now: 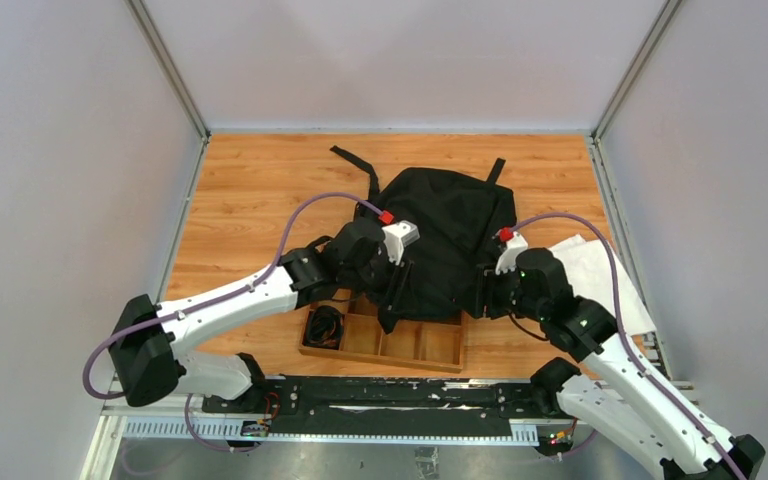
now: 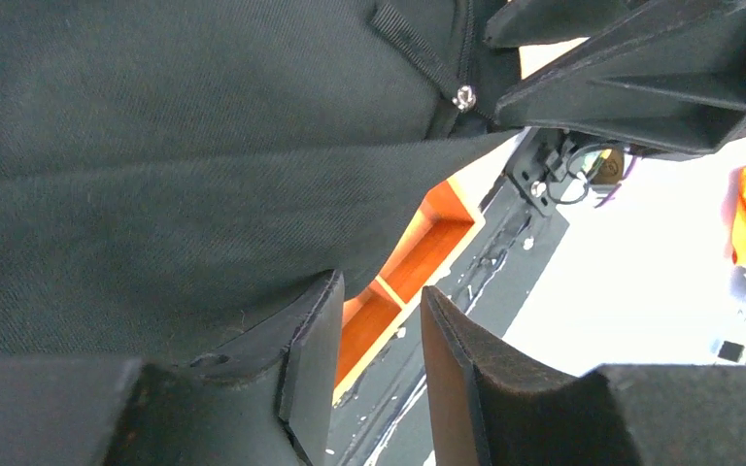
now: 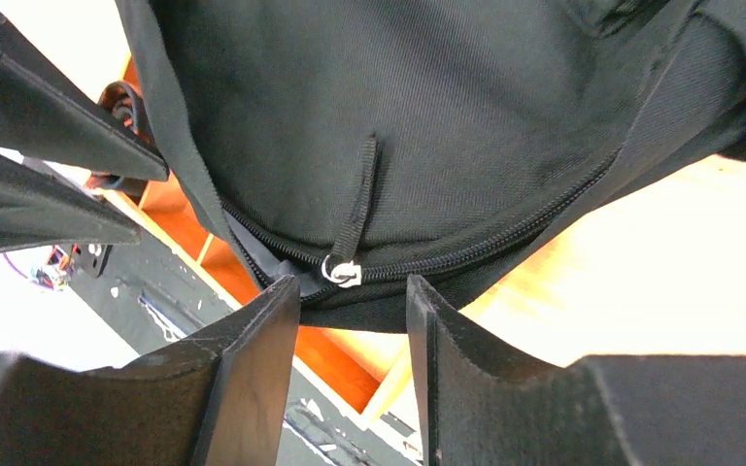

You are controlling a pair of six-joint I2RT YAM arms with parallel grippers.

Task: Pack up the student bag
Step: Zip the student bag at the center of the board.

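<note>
- Your student bag [image 1: 455, 230], floppy and all-black, lies on the table [image 1: 250, 190], its near edge over the wooden tray [image 1: 415, 345].
- Your left gripper [image 2: 381, 289] stands apart, with fabric beside it.
- Your right gripper [image 3: 353, 296] gapes empty below the zipper pull [image 3: 342, 273].

Robotics lab cell: white panel walls [image 1: 60, 150], aluminium frame posts [image 1: 167, 65], wooden tabletop [image 1: 250, 200].

Left gripper [image 2: 381, 286], right gripper [image 3: 352, 283] face inward, jaws apart, seemingly gripping nothing.
</note>
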